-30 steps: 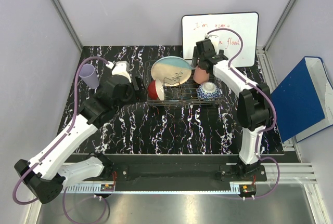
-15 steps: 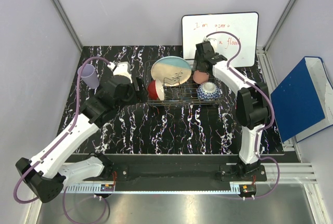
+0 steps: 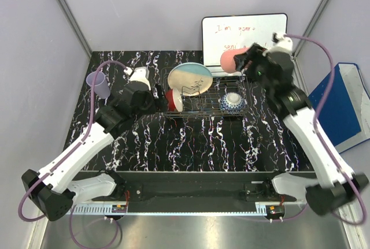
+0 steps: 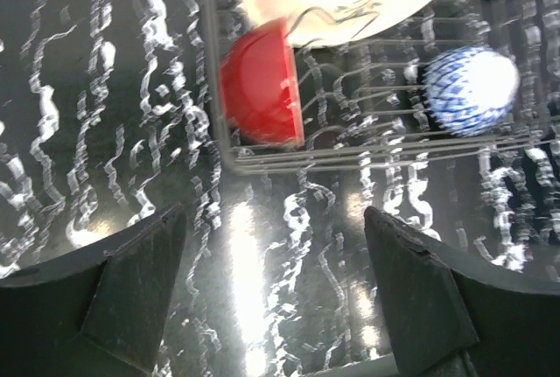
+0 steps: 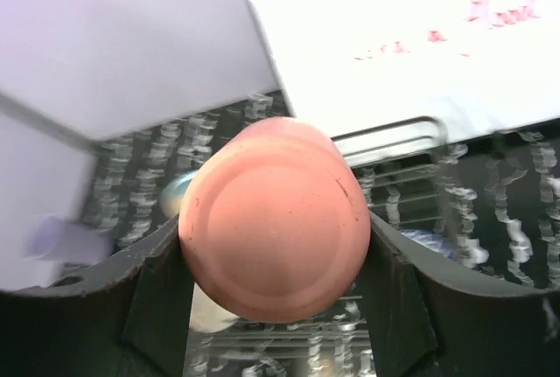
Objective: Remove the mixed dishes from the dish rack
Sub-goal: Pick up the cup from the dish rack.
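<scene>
— In the centre of the right wrist view, what do my fingers (image 5: 153, 282) hold?

— Your right gripper (image 5: 274, 259) is clamped on the salmon-pink cup (image 5: 274, 211), one finger on each side, its base toward the camera. From above, the cup hangs at the upper right, in front of the white board (image 3: 245, 29) and off the dish rack (image 3: 202, 109).

— And my left side?

— The left gripper (image 4: 273, 219) has its fingers apart and holds nothing. It hovers over the table (image 3: 191, 139), just beside the red bowl (image 4: 261, 88).

— How much is done?

— I judge about a third. The lavender cup (image 3: 98, 84) stands outside the rack at the upper left. The large plate (image 3: 189, 78), the red bowl and the blue-and-white bowl (image 3: 232, 101) sit in the rack. The small red dish I cannot find.
</scene>
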You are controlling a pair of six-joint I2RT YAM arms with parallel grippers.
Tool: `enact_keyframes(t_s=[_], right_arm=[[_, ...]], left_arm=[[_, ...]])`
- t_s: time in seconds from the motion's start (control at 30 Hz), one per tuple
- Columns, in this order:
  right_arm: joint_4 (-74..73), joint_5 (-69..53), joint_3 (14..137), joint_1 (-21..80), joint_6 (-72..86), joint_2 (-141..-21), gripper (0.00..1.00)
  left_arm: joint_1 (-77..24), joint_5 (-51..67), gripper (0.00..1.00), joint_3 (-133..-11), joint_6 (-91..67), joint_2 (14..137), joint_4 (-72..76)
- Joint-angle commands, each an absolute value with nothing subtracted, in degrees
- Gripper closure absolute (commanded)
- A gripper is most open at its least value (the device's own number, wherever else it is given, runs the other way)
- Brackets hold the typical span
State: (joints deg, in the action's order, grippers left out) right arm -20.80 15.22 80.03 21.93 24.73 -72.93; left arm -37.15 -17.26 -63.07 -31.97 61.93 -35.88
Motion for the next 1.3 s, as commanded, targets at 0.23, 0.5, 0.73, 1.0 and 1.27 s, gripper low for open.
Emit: enact_keyframes(t_s=[0.23, 0.5, 0.73, 1.0, 1.27], right_arm=[[28.1, -18.8, 40.0, 20.2, 57.7, -50.5, 1.0], [53.9, -25.2, 31.2, 20.2, 73.3, -57.4, 1.0], [55.8, -26.0, 33.2, 21.5, 73.0, -60.9, 1.0], [53.5, -24.7, 37.1, 28.2, 68.6, -66.2, 1.0], [53.3, -23.8, 39.0, 32.7, 66.7, -70.5, 1.0]], left_arm=[[-25.7, 25.0, 0.06, -43.9, -54.4, 53.2, 20.5], [-22.9, 36.2, 0.06, -37.8, -67.1, 59.2, 44.6], [-24.8, 36.8, 0.07, -38.5, -67.1, 61.7, 45.4], [-27.1, 36.0, 0.08, -39.5, -67.2, 61.9, 45.9], [-28.1, 35.7, 0.11, -40.6, -65.1, 59.9, 43.2]])
